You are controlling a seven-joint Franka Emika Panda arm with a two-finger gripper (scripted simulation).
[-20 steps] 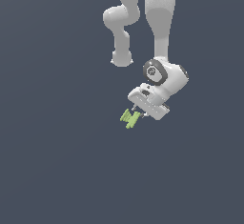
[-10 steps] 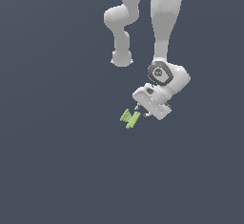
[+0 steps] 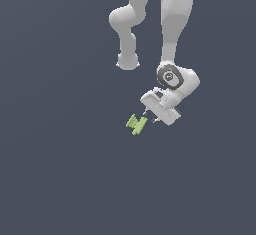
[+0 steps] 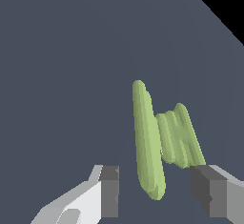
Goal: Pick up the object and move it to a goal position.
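With its jaws spread, the gripper (image 4: 155, 189) straddled the near bar of the light-green object (image 4: 159, 139) lying on the plain grey floor (image 3: 60, 169), and closing off-centre risked twisting the piece free.

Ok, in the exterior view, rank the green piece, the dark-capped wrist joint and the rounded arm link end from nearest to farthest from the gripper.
1. The green piece: just off the tips of the gripper, toward the exterior view's left.
2. The dark-capped wrist joint: above the gripper, slightly toward the exterior view's right.
3. The rounded arm link end: higher still, toward the exterior view's left.
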